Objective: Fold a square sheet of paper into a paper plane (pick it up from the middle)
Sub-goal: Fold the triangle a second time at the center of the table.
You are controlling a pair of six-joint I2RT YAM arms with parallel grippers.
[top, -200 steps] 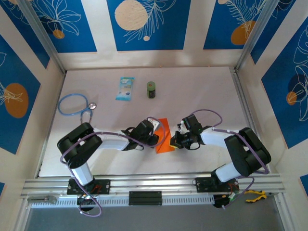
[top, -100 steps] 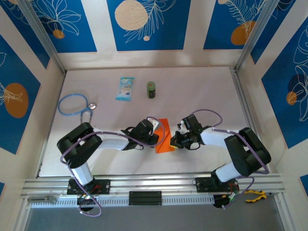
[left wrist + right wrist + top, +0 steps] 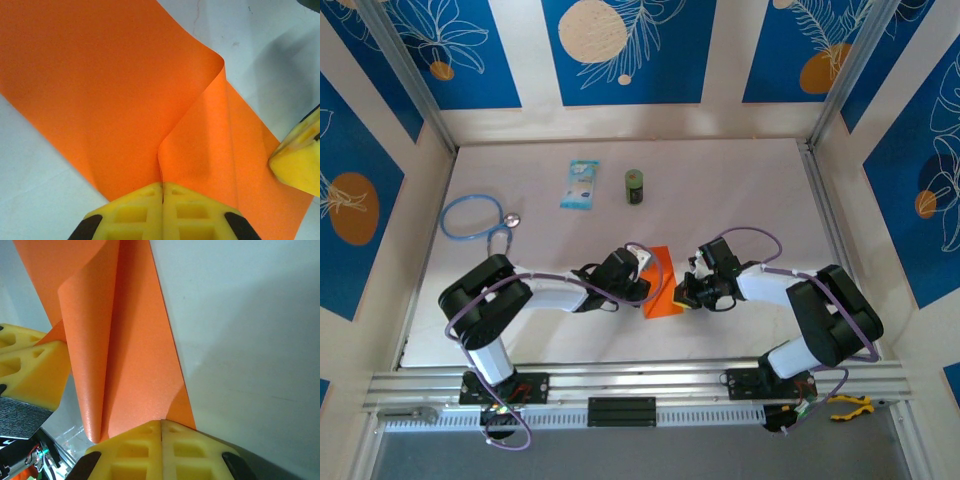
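The square sheet of paper (image 3: 661, 283) is bright orange and lies on the white table between my two grippers, curled over along its length. In the left wrist view the paper (image 3: 115, 85) rises into a ridge that runs into my left gripper (image 3: 162, 186), which is shut on it. My right gripper (image 3: 161, 422) is shut on the opposite edge of the paper (image 3: 137, 360), whose far side rolls over loosely. From above, the left gripper (image 3: 645, 272) and right gripper (image 3: 683, 292) face each other across the sheet. The paper plane is not finished yet.
A light-blue packet (image 3: 580, 184) and a small green can (image 3: 635, 186) sit at the back of the table. A blue stethoscope (image 3: 475, 217) lies at the back left. Patterned walls close in three sides, and an aluminium rail (image 3: 640, 382) runs along the near edge.
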